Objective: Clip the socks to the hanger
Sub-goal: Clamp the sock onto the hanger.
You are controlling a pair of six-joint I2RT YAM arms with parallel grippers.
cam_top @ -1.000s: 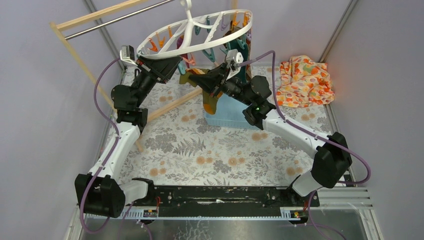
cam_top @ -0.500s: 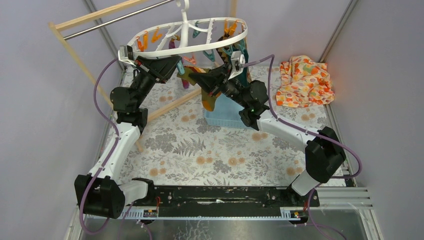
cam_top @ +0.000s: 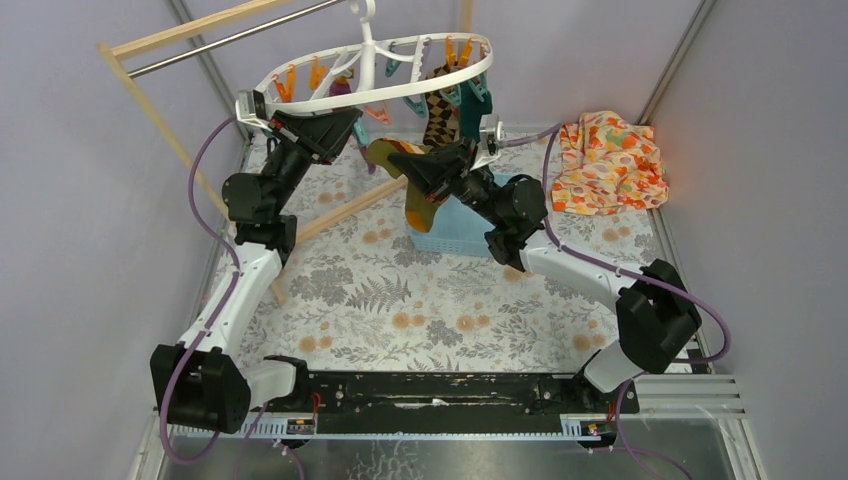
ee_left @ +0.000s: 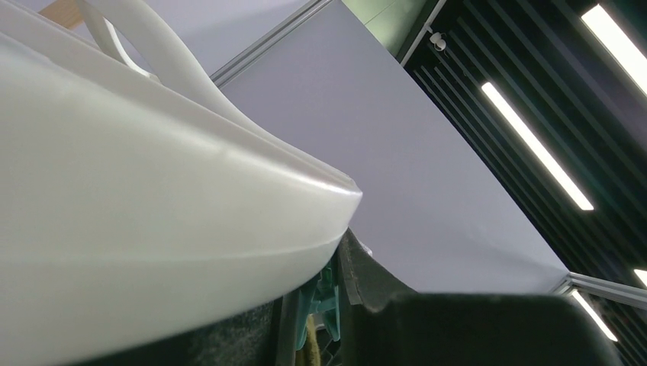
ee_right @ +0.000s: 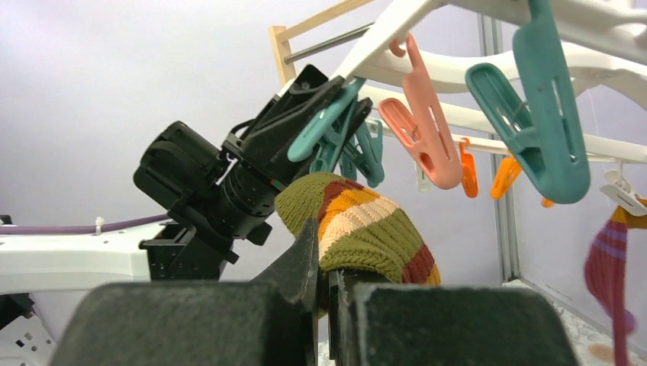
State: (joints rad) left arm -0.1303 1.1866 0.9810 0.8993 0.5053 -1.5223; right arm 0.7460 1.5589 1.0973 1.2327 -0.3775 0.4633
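Observation:
The white hanger (cam_top: 300, 100) hangs tilted from the rack bar, with teal, orange and pink clips under it. My left gripper (cam_top: 350, 120) is raised under its near rim, shut on a teal clip (ee_left: 326, 299); the rim (ee_left: 137, 229) fills the left wrist view. My right gripper (cam_top: 412, 162) is shut on the olive-mustard striped sock (cam_top: 418, 205), which droops over the basket. In the right wrist view the sock's cuff (ee_right: 358, 229) sits just below the teal clip (ee_right: 328, 126) held by the left gripper (ee_right: 301, 107). A brown-orange argyle sock (cam_top: 437, 115) hangs clipped at the hanger's far right.
A blue basket (cam_top: 462, 232) stands under the right arm. The orange floral cloth (cam_top: 610, 160) lies at the back right. The wooden rack's post (cam_top: 160, 120) and bar (cam_top: 230, 40) stand at the back left. A maroon striped sock (ee_right: 610, 263) hangs left of the hanger's middle.
The hanger has swung. My right gripper has moved slightly right with the striped sock. The left gripper has stayed on the hanger.

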